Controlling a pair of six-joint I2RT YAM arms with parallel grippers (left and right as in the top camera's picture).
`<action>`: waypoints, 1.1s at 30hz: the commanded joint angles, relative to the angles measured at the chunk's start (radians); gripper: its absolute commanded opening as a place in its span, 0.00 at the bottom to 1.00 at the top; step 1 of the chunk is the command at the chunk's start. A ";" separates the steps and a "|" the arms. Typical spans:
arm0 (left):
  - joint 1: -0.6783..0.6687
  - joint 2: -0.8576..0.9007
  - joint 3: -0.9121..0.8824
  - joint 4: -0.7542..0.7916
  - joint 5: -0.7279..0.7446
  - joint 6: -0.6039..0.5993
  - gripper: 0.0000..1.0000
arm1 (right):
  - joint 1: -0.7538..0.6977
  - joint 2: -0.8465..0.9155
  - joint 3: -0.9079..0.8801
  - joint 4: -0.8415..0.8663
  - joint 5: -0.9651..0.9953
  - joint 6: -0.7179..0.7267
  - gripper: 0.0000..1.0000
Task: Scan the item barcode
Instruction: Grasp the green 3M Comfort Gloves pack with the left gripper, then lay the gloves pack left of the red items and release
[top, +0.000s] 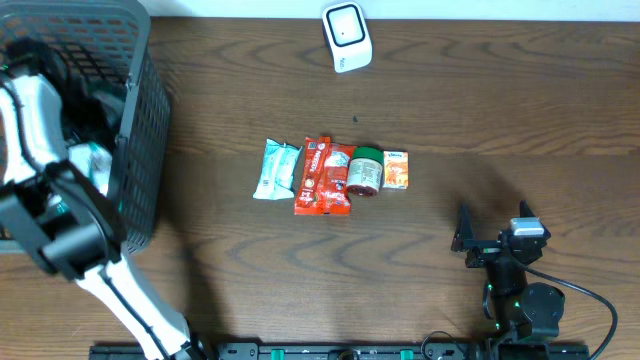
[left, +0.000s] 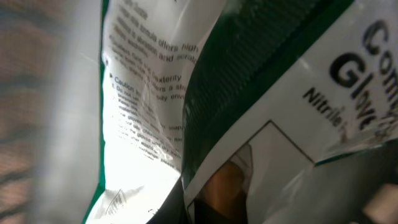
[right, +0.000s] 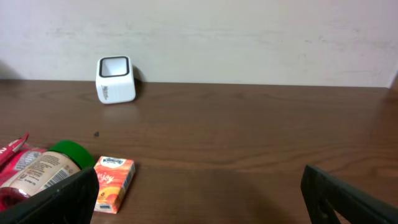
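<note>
A white and green glove packet (left: 155, 93) with printed text fills the left wrist view, pressed close to the camera. My left gripper is down inside the grey basket (top: 140, 120) and shut on this packet; its fingers barely show. In the overhead view the left arm (top: 40, 110) shows, reaching into the basket. The white barcode scanner (top: 347, 37) (right: 115, 79) stands at the far middle of the table. My right gripper (top: 490, 242) (right: 199, 199) rests open at the near right, with nothing between its fingers.
A row of items lies mid-table: a teal tissue pack (top: 276, 169), a red packet (top: 325, 176), a green-lidded jar (top: 365, 170) and an orange tissue box (top: 396, 170) (right: 112, 183). More goods lie in the basket.
</note>
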 joint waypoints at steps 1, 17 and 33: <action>-0.004 -0.241 0.073 0.048 -0.014 -0.028 0.07 | 0.004 -0.005 -0.002 -0.004 -0.005 0.013 0.99; -0.235 -0.797 0.070 -0.080 0.068 -0.298 0.07 | 0.004 -0.005 -0.002 -0.004 -0.005 0.013 0.99; -0.799 -0.583 -0.480 0.014 0.071 -0.537 0.07 | 0.004 -0.005 -0.002 -0.004 -0.005 0.013 0.99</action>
